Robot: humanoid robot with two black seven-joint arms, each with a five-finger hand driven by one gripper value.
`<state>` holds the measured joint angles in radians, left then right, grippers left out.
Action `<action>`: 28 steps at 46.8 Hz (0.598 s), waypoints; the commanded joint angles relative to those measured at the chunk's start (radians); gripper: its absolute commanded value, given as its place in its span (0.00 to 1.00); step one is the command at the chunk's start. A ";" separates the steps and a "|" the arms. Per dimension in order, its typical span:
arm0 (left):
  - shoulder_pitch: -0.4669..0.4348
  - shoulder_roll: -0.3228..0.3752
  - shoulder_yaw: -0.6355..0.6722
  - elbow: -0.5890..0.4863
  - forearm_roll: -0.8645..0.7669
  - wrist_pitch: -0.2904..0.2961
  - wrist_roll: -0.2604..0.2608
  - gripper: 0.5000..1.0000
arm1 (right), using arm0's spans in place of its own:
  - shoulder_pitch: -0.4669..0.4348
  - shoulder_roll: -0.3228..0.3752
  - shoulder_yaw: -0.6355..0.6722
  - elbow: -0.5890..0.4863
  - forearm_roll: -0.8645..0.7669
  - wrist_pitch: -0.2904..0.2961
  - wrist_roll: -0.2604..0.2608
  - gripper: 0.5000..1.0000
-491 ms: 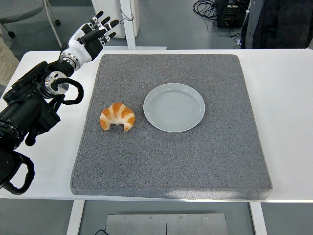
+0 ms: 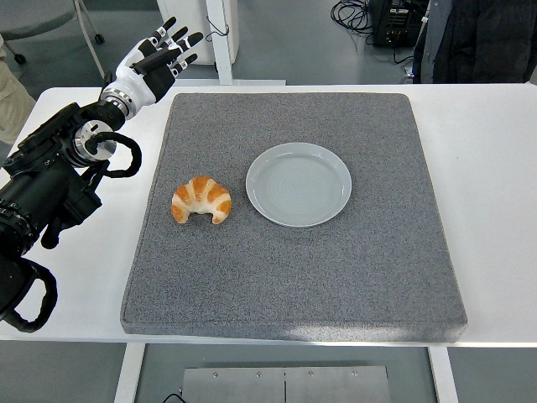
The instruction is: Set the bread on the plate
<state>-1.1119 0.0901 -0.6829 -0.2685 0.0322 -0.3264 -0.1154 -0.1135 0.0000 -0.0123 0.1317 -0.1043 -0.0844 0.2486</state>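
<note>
Head view. Your left robot hand [image 2: 154,60] is raised over the counter's [image 2: 495,168] far-left corner, beyond the grey mat [image 2: 336,269]. Its fingers [image 2: 178,39] are spread and nearly straight, pointing up and to the right, and it holds nothing. The hand has a white palm shell with black finger segments; the black left arm [image 2: 50,185] enters from the left edge, with cable loops hanging off it.

The bread [image 2: 201,200] is a croissant lying on the mat, left of centre. Note its crescent form: the arch faces the far side of the counter and both tips curve toward you. The crust is golden brown, with paler cream bands crossing between the darker ridges. The left tip looks rounder and lighter, the right tip more deeply browned. It lies flat and nothing touches it.

The plate [image 2: 299,185] sits just right of the bread, near it with a narrow strip of mat between them. It is round, pale grey-blue, shallow, with a raised rim.

The robot hand is well apart from the bread, up and to its left. At the top right, dark cloth hangs behind the counter, cut off by the picture's edge. The mat covers most of the white counter.
</note>
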 commanded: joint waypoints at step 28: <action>0.009 0.114 0.051 -0.213 0.012 0.047 0.049 0.99 | 0.000 0.000 0.000 0.000 0.000 0.000 0.000 1.00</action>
<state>-1.1235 0.1819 -0.6364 -0.4295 0.0435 -0.3037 -0.0656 -0.1135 0.0000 -0.0123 0.1319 -0.1043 -0.0844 0.2486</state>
